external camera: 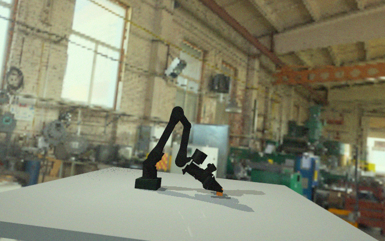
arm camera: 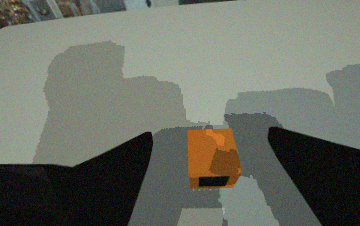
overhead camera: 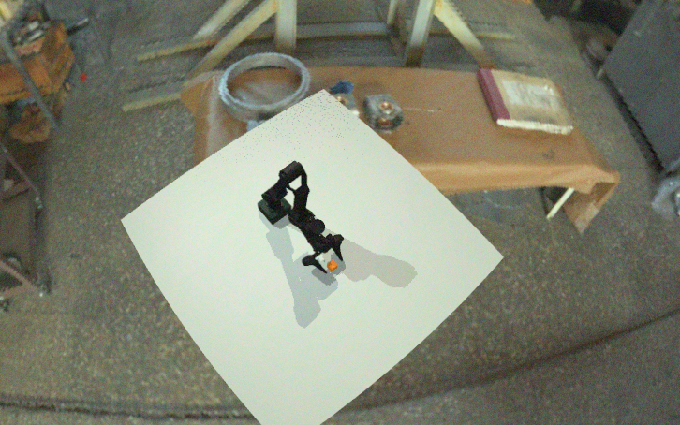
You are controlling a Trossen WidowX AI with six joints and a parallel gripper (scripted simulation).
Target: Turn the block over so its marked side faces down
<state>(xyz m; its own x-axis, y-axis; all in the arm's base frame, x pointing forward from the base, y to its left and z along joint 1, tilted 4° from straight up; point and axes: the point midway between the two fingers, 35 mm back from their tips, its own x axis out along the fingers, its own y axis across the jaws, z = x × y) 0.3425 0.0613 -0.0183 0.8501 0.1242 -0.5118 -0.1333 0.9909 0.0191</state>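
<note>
The claw [arm camera: 210, 150] stands wide open, holding nothing, with the orange block [arm camera: 214, 158] on the desk [arm camera: 200, 60] between its fingers, its dark mark facing the camera. A straight, slow retreat should avoid nudging it.

Arm [external camera: 181, 133] bent low, hand [overhead camera: 328, 256] wide open, empty.

A brick hall [external camera: 147, 70] with tall bright windows [external camera: 93, 53] on the left and an orange beam [external camera: 329, 74] high on the right. Green machines [external camera: 286, 167] stand blurred at the far right. From above, a grey floor [overhead camera: 551, 300] carries a brown bench [overhead camera: 450, 130] with a ring [overhead camera: 264, 85] and a book [overhead camera: 524, 100].
</note>
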